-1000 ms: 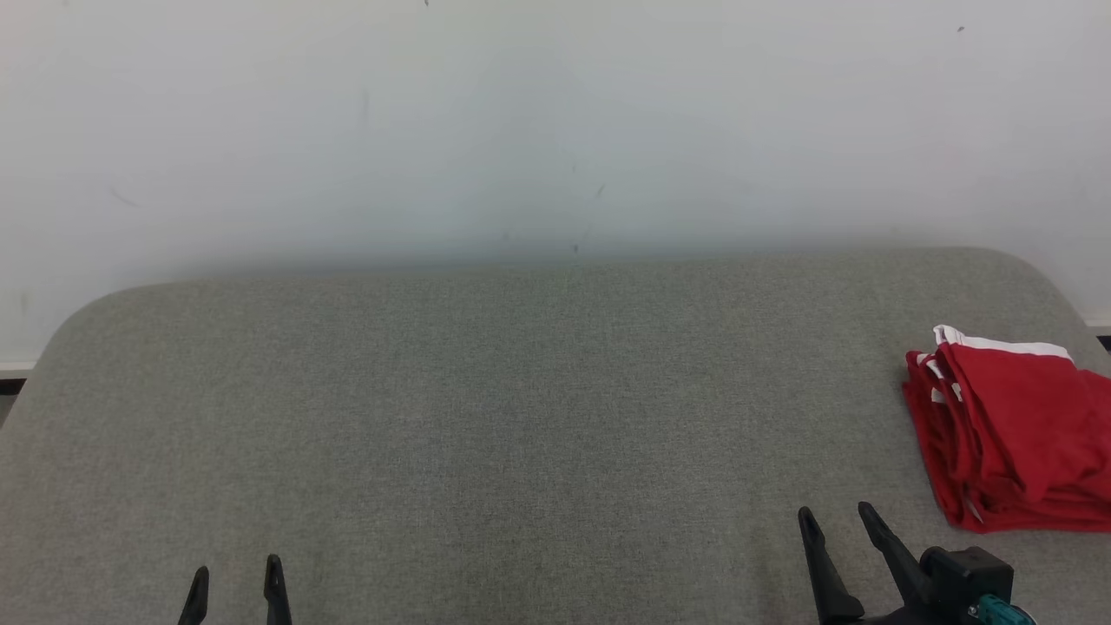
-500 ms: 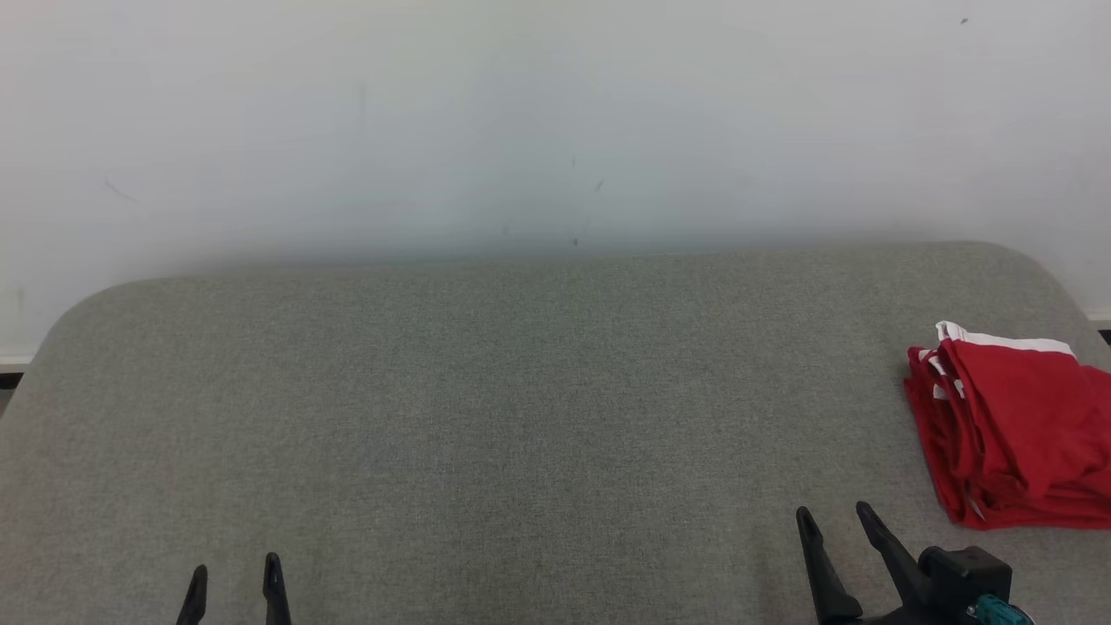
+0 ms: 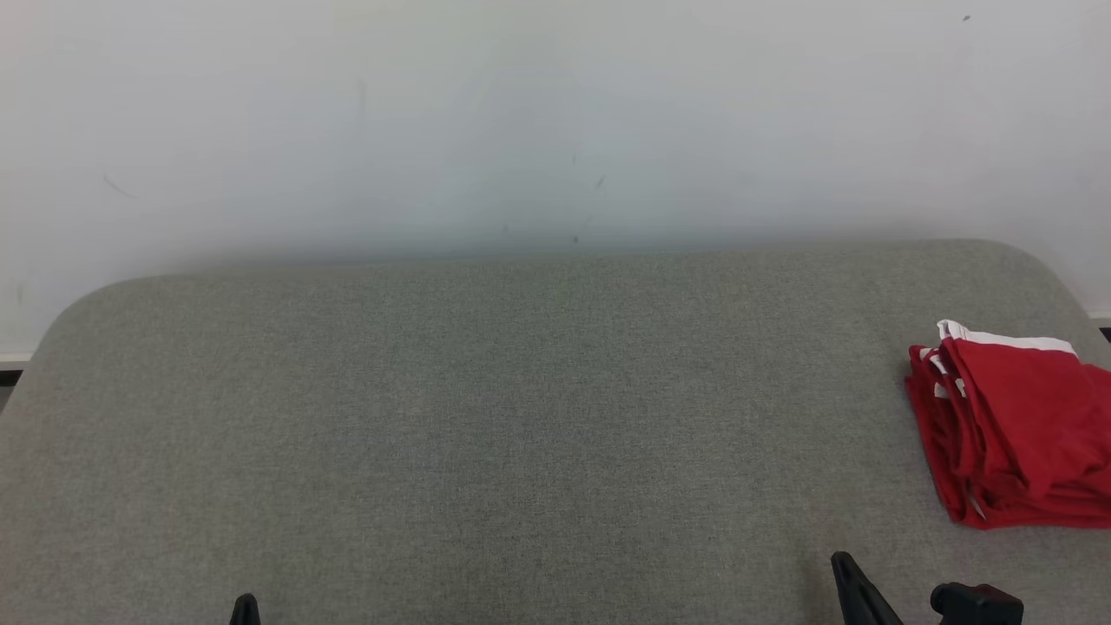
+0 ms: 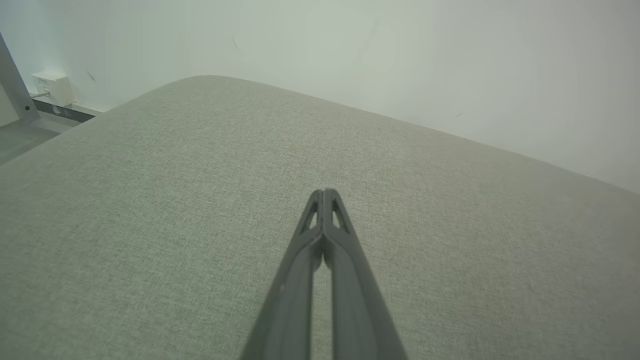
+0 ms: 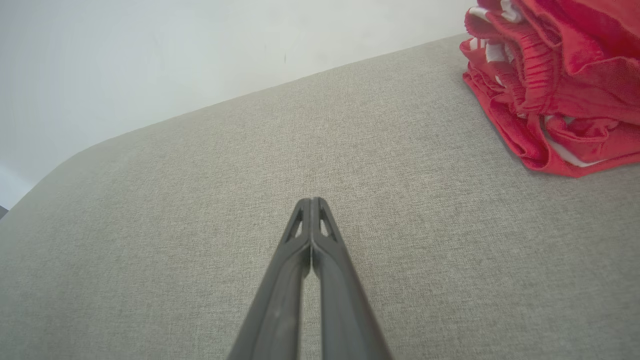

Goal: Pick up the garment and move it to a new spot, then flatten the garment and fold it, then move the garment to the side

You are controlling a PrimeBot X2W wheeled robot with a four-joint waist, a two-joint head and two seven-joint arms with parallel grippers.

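A red garment (image 3: 1015, 430) with white trim lies folded in a stack at the right edge of the grey fabric surface (image 3: 521, 417); the right wrist view has the garment (image 5: 560, 85) at its upper right. My left gripper (image 4: 324, 192) is shut on nothing, its fingertips pressed together above bare fabric; in the head view only its tip, the left gripper (image 3: 246, 601), pokes up at the bottom left. My right gripper (image 5: 311, 201) is shut and empty too, well short of the garment. In the head view the right gripper (image 3: 844, 562) sits low at the bottom right.
A pale wall (image 3: 555, 121) rises behind the surface's rounded far edge. A white wall box (image 4: 52, 87) and a grey post (image 4: 12, 80) stand off the surface's far left corner.
Both grippers have gone from open to shut and have dropped lower in the head view. The garment has stayed put.
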